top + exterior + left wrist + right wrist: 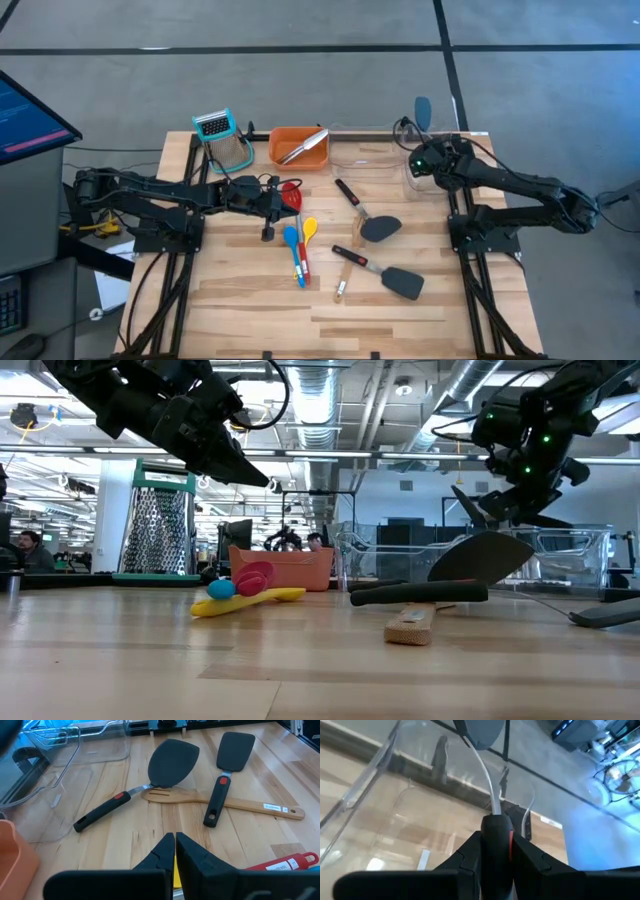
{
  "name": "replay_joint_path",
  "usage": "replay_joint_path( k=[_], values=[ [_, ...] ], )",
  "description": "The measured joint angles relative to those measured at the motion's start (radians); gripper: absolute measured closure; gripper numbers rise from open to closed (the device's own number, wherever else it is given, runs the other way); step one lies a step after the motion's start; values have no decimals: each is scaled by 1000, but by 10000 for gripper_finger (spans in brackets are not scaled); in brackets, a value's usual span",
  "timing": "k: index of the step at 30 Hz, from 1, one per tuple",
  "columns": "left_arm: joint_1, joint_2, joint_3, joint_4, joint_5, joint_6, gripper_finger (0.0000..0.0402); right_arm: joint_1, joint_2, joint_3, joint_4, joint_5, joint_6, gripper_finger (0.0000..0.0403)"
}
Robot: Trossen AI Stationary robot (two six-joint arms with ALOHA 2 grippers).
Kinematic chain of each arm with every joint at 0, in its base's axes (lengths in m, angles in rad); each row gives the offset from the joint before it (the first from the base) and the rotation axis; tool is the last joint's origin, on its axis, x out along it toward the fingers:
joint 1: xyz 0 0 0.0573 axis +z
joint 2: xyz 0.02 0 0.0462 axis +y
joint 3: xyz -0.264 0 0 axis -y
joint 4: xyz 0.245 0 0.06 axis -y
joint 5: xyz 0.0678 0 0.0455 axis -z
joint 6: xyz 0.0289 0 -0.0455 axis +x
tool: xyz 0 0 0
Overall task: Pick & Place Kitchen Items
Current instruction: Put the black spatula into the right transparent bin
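Note:
My right gripper (495, 845) is at the table's far right (425, 160), shut on a black-handled spatula whose grey blade (423, 108) reaches past the far edge, above a clear bin (365, 157). My left gripper (175, 847) is shut on nothing and hangs above the table's left middle (275, 203), beside a red spoon (291, 194). A yellow spoon (309, 230) and a blue spoon (292, 243) lie near it. Two black spatulas (172, 757) (232, 750) lie flat, crossing a wooden fork-like spatula (220, 802). My right gripper pinches the spatula's black handle (496, 827) between its two fingers, near the end where the metal shaft starts. The fingers lie along the handle and slant down toward the far edge. The spatula is lifted clear, its blade (480, 730) out ahead of the fingers.
An orange tray (298, 147) holding silver tongs (303, 146) stands at the far edge, with a metal grater (225, 140) to its left. A monitor (30, 115) stands off the table's left side. Bare wood lies along the near edge.

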Motion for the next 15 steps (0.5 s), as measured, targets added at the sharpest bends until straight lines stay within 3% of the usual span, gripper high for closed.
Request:
replay_joint_path(
  k=[6, 15],
  values=[
    [0, 0, 0, 0, 0, 0, 400, -17, 20, 0, 0, -31, -3, 337],
    [0, 0, 0, 0, 0, 0, 400, -22, 167, 0, 29, -21, -32, 337]
  ],
)
